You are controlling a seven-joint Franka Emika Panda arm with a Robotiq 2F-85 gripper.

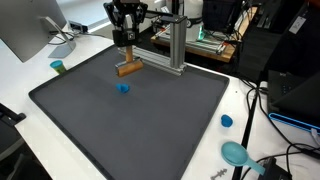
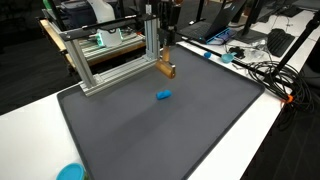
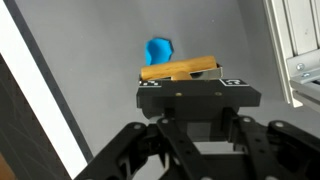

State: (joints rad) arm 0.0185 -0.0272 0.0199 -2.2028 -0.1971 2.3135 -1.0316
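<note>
One wooden roller clamped in our gripper, blue piece just beyond: grasp secured, we judge; next calls for a steady lowering.

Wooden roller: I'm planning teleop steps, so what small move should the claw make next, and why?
Probably ease straight down: the claw seems shut on the tan wooden roller, well above the dark grey mat, and the small blue piece lies apart, nearer the mat's middle.

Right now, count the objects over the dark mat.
2: a wooden roller by the metal frame, and a blue lump lying on the mat beside it.
</note>
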